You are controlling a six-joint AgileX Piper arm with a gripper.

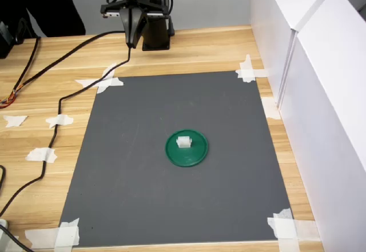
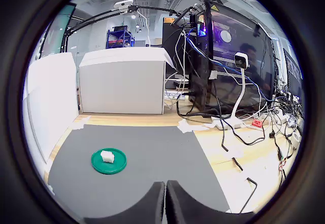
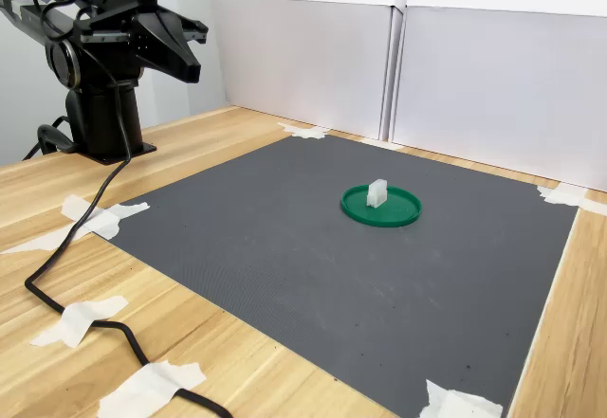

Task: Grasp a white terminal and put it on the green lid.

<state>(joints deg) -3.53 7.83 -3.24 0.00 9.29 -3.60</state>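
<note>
One white terminal (image 1: 184,142) stands on one green lid (image 1: 186,155), touching it and set off centre, toward the lid's far edge in the first exterior view. In the second exterior view the terminal (image 3: 377,192) looks slightly taller than wide and stands upright; its facing is too small to make out. The lid (image 3: 380,208) lies flat near the middle of a single dark grey mat (image 1: 171,195), which is taped at its corners with white tape (image 1: 247,69) to the wooden worktop (image 1: 34,92).

The single arm is drawn back at its black base (image 1: 155,32) (beyond the mat's far edge in the first exterior view), well apart from the lid. Its hand (image 1: 131,35) points mostly forward there, above the worktop; the wrist view shows the two fingertips (image 2: 155,201) pressed together with nothing between them. A black cable (image 1: 63,100) trails across the worktop past the mat. White panels (image 1: 320,63) stand along the first exterior view's right.
</note>
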